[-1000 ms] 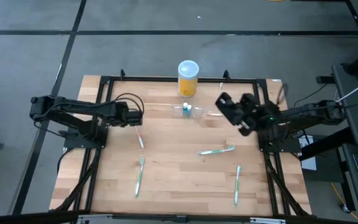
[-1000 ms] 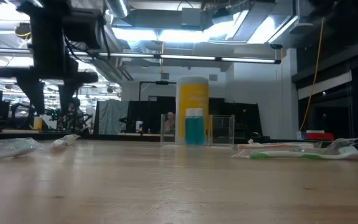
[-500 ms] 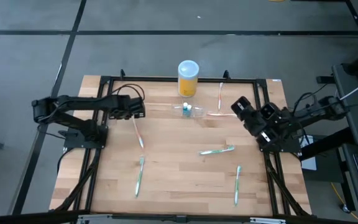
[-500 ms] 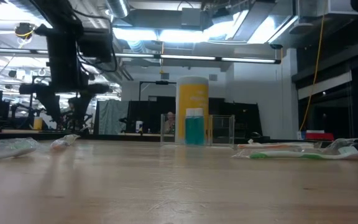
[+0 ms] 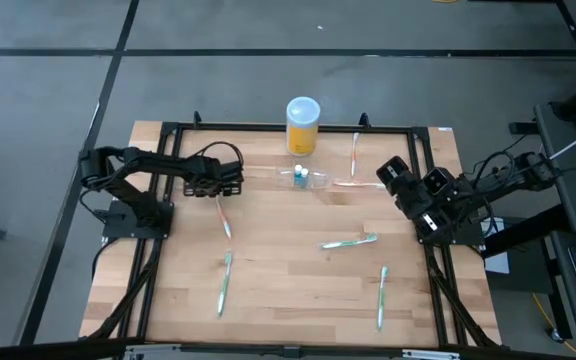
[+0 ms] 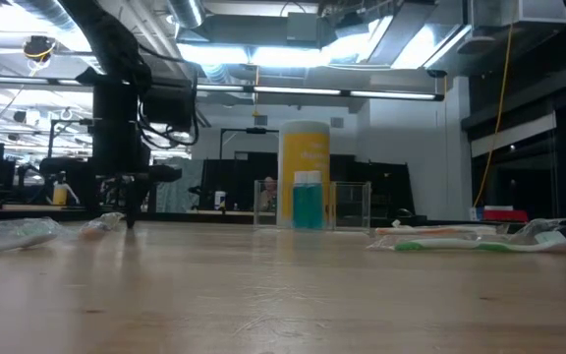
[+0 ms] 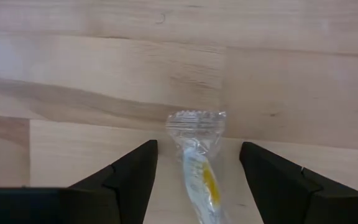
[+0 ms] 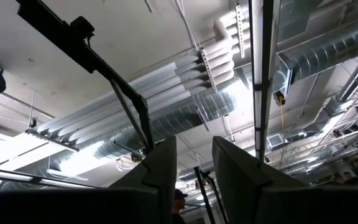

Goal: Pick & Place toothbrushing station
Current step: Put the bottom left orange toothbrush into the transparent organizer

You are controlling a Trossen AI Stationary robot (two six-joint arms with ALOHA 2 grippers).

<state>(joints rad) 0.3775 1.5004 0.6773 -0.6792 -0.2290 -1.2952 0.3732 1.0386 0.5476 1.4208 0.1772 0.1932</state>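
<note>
The toothbrushing station [image 5: 318, 181] is a clear holder with teal tubes inside, standing at the table's far middle, also in the low view [image 6: 347, 205]. My left gripper [image 5: 228, 186] points down, open, low over the far end of a plastic-wrapped toothbrush [image 5: 224, 216]. In the left wrist view its fingers [image 7: 199, 146] stand on either side of the wrapper's crimped end [image 7: 196, 124] without touching it. My right gripper [image 5: 390, 172] is raised at the right, pointing up, open by a narrow gap [image 8: 194, 168], with nothing between its fingers.
A yellow white-lidded container [image 5: 302, 124] stands behind the station. More wrapped toothbrushes lie at the far right [image 5: 354, 155], middle right [image 5: 349, 241], near left [image 5: 224, 283] and near right [image 5: 382, 297]. A black frame [image 5: 288, 128] runs around the wooden table.
My left gripper has come down and a little toward the table's right, staying open, and now stands close over the far end of the wrapped toothbrush. My right gripper has drawn back from the station toward the table's right edge. The toothbrushes and the station have kept still.
</note>
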